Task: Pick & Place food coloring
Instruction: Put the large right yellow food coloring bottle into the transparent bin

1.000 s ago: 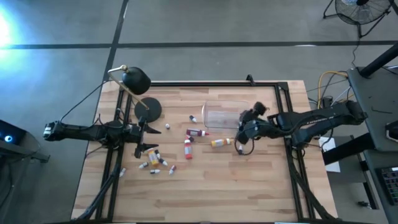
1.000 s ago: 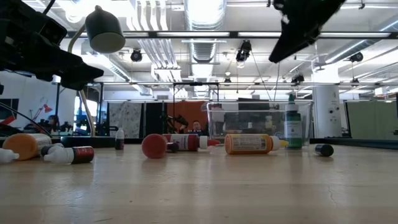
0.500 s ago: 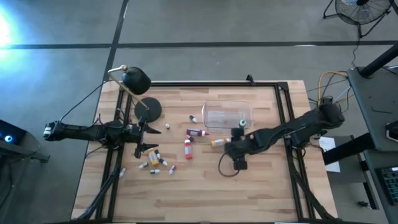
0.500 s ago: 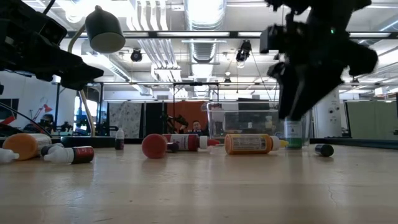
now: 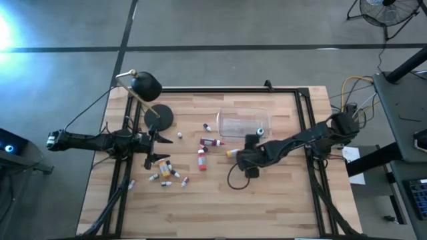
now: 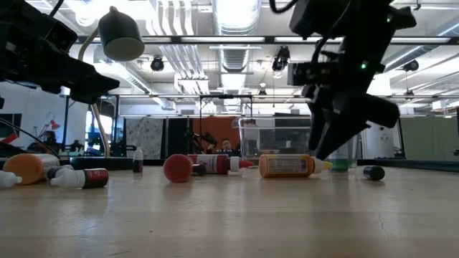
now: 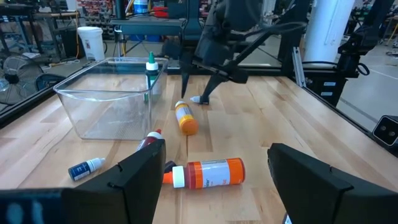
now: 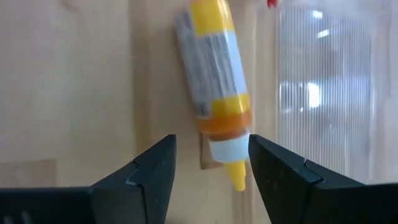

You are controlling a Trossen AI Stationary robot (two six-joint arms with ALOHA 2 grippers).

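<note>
— Where is the right gripper (image 8: 208, 165)?
— Low over the table's middle, jaws parted and empty, above the orange bottle (image 8: 214, 71) lying just beside the clear tub (image 5: 243, 124).
— And the left gripper (image 7: 214, 174)?
— Waiting partly open at the left, holding nothing, near a scatter of small bottles (image 5: 167, 175).
</note>
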